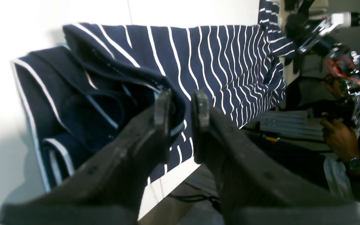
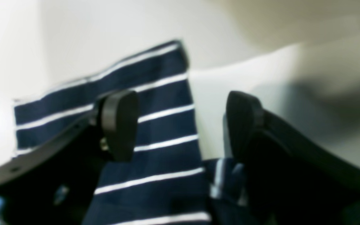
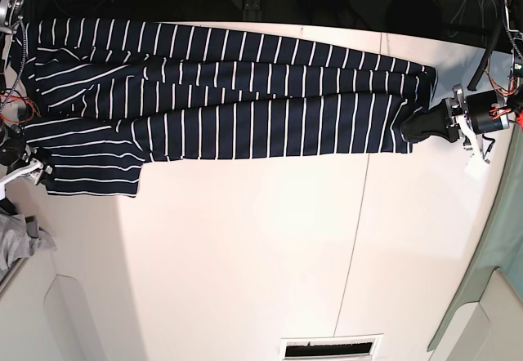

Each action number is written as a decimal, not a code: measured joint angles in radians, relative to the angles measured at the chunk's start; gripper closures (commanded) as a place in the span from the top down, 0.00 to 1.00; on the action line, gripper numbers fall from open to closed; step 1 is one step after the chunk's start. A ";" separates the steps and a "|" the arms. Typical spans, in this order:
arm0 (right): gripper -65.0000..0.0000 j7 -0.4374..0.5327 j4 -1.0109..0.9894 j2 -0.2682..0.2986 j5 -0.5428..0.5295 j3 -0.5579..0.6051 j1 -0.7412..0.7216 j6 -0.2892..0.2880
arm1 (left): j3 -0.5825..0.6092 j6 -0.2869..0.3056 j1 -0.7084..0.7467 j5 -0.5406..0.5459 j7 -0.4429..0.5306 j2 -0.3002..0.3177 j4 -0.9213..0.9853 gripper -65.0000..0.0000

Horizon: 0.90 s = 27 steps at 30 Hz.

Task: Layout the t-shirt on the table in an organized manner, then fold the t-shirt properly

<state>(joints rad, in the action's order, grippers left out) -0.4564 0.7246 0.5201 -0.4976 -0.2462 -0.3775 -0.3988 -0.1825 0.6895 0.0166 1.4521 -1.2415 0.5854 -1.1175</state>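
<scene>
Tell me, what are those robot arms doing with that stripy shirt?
Two robot arms are laying out a navy striped t-shirt on a big white table. The shirt is stretched long across the table's far side. The left gripper sits at one end of it, fingers nearly together around a bunched edge of the fabric. The right gripper, at the other end, has its fingers wide apart above a striped corner, holding nothing. Folding is not yet done.

Grey cloth (image 3: 20,242) at edge; table slot (image 3: 331,347).
</scene>
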 measured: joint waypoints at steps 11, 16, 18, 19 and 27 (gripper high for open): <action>0.31 0.016 -0.057 -0.058 -0.005 0.032 -0.024 -0.074 | 0.000 0.000 0.000 0.000 0.000 0.000 0.000 0.21; 0.00 0.008 -0.057 -0.090 -0.003 0.033 -0.022 -0.138 | 0.000 0.000 0.000 0.000 0.000 0.000 0.000 0.21; 0.00 -0.018 -0.054 -0.090 -0.017 0.033 -0.021 -0.159 | 0.000 0.000 0.000 0.000 0.000 0.000 0.000 0.21; 0.00 -0.043 -0.047 -0.089 -0.031 0.032 -0.021 -0.159 | 0.000 0.000 0.000 0.001 0.000 0.000 0.000 0.21; 0.00 -0.245 0.171 -0.040 -0.225 -0.021 0.095 -0.169 | 0.000 0.000 0.000 -0.023 0.000 0.000 0.000 0.21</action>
<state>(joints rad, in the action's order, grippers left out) -0.7010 0.8951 0.4805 -0.7231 -0.2668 -0.2829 -0.5682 -0.1825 0.6895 0.0166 1.4292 -1.2415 0.5850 -1.1175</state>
